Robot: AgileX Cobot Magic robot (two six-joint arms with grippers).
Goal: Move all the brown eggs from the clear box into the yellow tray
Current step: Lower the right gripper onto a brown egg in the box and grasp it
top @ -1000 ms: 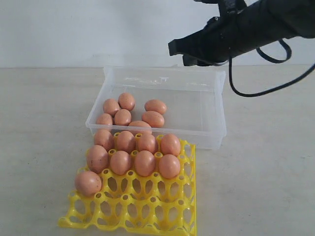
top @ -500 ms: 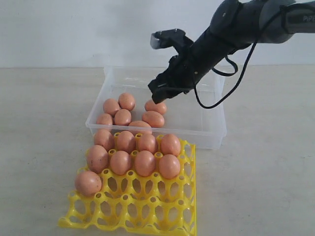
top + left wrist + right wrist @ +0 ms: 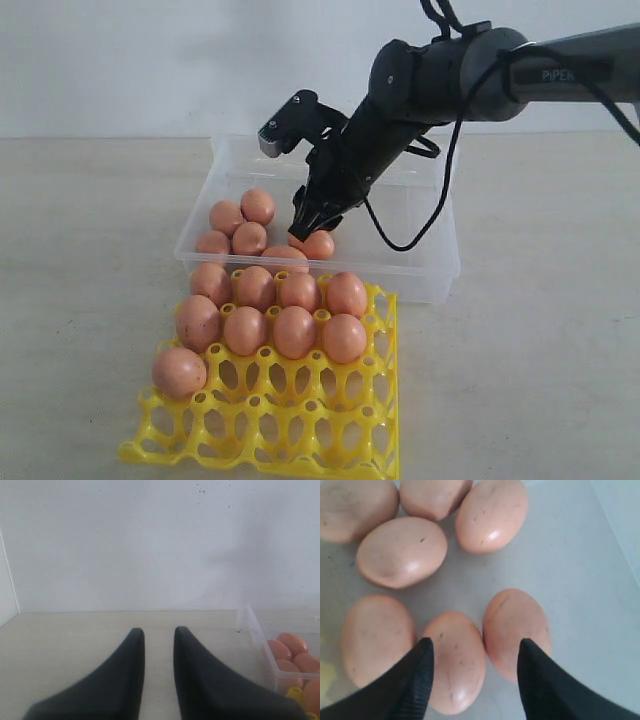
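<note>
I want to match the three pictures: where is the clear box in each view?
Exterior view: clear box at centre, behind the yellow tray.
Left wrist view: only its corner at the right edge.
Right wrist view: its floor fills the picture.
Shared landmark: the brown eggs in it.

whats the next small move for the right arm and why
Probably lower the right tool a little further and close on the egg between its open fingers. It hangs over the eggs left in the clear box, gripping nothing yet, and the yellow tray has empty cups waiting.
</note>
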